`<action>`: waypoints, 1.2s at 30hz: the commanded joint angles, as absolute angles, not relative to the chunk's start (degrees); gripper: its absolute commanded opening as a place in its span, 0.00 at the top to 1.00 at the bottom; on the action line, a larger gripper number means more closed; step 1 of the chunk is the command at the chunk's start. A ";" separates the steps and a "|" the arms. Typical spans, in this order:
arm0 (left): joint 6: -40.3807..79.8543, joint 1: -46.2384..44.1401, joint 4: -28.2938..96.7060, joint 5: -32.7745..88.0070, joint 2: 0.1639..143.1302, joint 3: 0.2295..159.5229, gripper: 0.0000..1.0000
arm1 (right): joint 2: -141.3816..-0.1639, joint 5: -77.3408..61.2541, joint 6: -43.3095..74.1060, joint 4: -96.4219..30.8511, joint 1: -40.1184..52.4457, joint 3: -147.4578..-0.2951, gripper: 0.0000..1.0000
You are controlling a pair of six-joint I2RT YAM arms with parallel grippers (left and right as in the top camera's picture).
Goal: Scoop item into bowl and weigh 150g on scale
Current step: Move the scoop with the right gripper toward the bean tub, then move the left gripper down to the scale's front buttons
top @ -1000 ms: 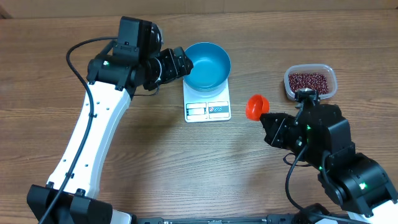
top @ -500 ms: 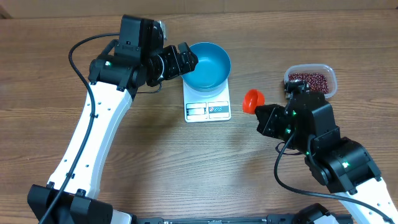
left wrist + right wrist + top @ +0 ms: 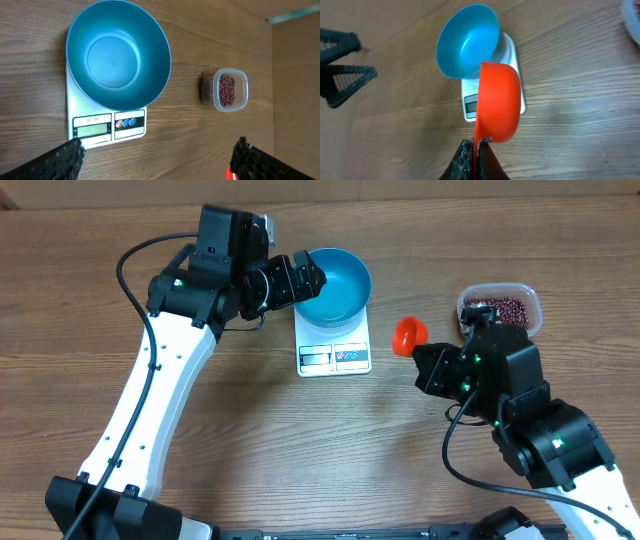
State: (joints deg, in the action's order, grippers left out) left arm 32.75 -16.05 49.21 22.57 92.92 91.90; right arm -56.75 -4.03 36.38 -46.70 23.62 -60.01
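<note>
We show the left end effector (image 3: 308, 277), spread wide beside the empty bowl (image 3: 335, 282) standing on the scale (image 3: 335, 357), while the right end effector (image 3: 476, 150), clenched on the orange scoop (image 3: 497, 102), has yet to reach the beans (image 3: 497, 308).

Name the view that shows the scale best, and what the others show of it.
Left wrist: the scale lies close below the camera, its display panel and buttons plain below the bowl on it. Overhead shows the same, but small. In the right wrist view the orange scoop hides much of it.
</note>
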 commanded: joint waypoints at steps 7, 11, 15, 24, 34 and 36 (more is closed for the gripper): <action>29.10 -16.23 48.77 24.08 93.23 93.47 0.02 | -59.51 -3.49 32.86 -50.50 21.87 -67.68 0.96; 29.12 -16.23 48.66 24.08 93.23 93.47 0.02 | -60.25 -3.53 32.71 -52.01 21.87 -68.36 0.96; 27.51 -16.23 49.95 24.05 93.23 93.47 0.01 | -60.25 -3.49 32.14 -55.31 21.87 -68.36 0.96; 26.09 -16.23 48.82 25.56 93.25 93.47 0.01 | -60.25 -4.10 30.98 -55.66 21.87 -68.36 0.96; 21.78 -16.21 48.99 25.34 93.25 93.47 0.02 | -60.25 -4.10 31.00 -54.96 21.87 -68.36 0.96; 21.78 -16.21 48.88 25.21 93.25 93.47 0.02 | -60.25 -4.08 31.00 -54.28 21.87 -68.36 0.96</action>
